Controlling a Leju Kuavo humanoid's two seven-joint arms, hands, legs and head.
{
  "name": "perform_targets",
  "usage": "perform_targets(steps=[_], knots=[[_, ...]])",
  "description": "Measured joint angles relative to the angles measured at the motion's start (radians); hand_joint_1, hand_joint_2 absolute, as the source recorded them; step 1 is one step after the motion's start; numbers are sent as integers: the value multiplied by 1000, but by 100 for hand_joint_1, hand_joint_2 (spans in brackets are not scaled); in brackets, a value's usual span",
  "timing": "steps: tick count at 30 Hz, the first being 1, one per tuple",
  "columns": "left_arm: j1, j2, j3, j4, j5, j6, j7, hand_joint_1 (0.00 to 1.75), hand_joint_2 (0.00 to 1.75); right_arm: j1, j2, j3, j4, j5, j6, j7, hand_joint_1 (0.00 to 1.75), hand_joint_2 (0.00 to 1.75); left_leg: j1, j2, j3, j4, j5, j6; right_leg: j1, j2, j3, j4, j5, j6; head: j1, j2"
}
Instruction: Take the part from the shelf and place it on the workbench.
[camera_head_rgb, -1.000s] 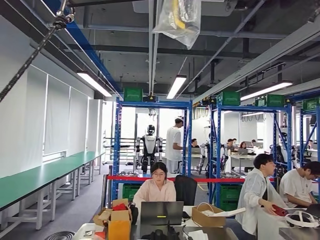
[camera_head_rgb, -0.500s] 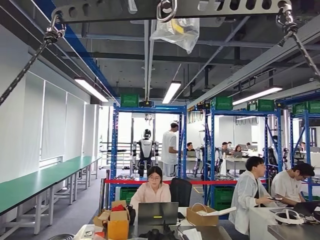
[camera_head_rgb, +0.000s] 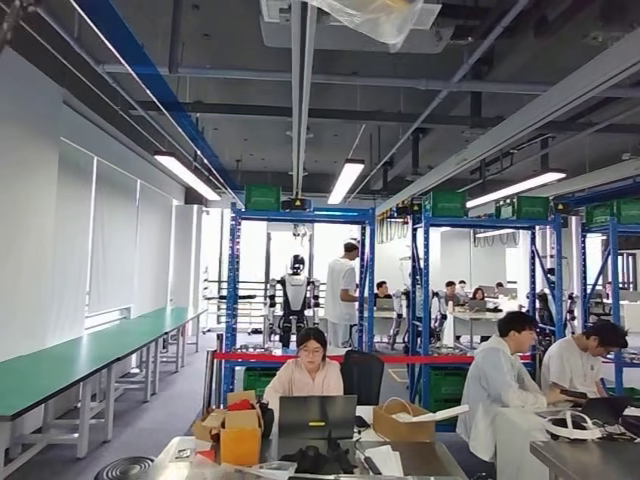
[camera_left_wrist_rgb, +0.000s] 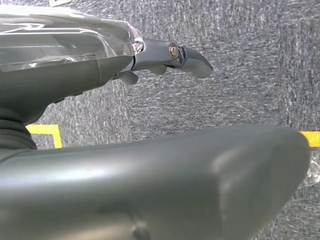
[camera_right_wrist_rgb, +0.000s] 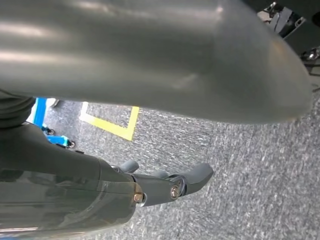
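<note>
part: cannot tell where | left hand (camera_left_wrist_rgb: 162, 55): fingers straight, holds nothing | right hand (camera_right_wrist_rgb: 166, 187): same, over grey floor (camera_right_wrist_rgb: 245, 165)

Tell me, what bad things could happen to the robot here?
It might bump the desk or the person with the laptop straight ahead if it walks forward. Both hands, left hand and right hand, hang over the grey floor holding nothing, so the part is not yet fetched.

Ahead, a cluttered desk (camera_head_rgb: 423, 462) with a laptop (camera_head_rgb: 317, 415) and cardboard boxes (camera_head_rgb: 240, 437) blocks the near middle; blue shelves (camera_head_rgb: 302, 290) stand behind. An open aisle (camera_head_rgb: 162, 410) runs left beside the green workbench (camera_head_rgb: 68, 362).
</note>
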Motion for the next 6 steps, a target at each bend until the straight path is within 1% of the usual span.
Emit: perform_targets(steps=[1,2,3,4,5,6], knots=[[0,-1,0,0,0,-2,-2,0,175,0,-2,-1,0,0,1,5,0,0,2,0,-3,-4,2,5,0,1,-2,3,-1,5,0,0],[-1,-2,0,0,0,-3,-4,0,175,0,-4,-2,0,0,1,7,0,0,4,0,-5,-6,5,11,-1,2,-8,12,-10,12,0,0],[-2,-3,0,0,0,-4,-5,0,175,1,-5,-2,0,0,2,9,0,0,7,1,-8,-8,9,16,-3,4,-20,39,-30,19,0,0],[-3,-4,0,0,0,-4,-6,0,175,2,-7,-3,0,0,2,12,0,44,8,1,-11,-9,12,21,-7,6,-41,86,-62,26,0,0],[-3,-4,0,0,0,-6,-6,0,175,2,-7,-3,1,-1,3,15,0,87,8,2,-14,-9,15,23,-12,7,-70,151,-97,33,-1,0],[-3,-4,0,0,-1,-6,-7,0,175,2,-8,-4,1,-2,3,17,0,116,8,2,-16,-9,16,24,-15,7,-87,189,-117,37,-1,0]])
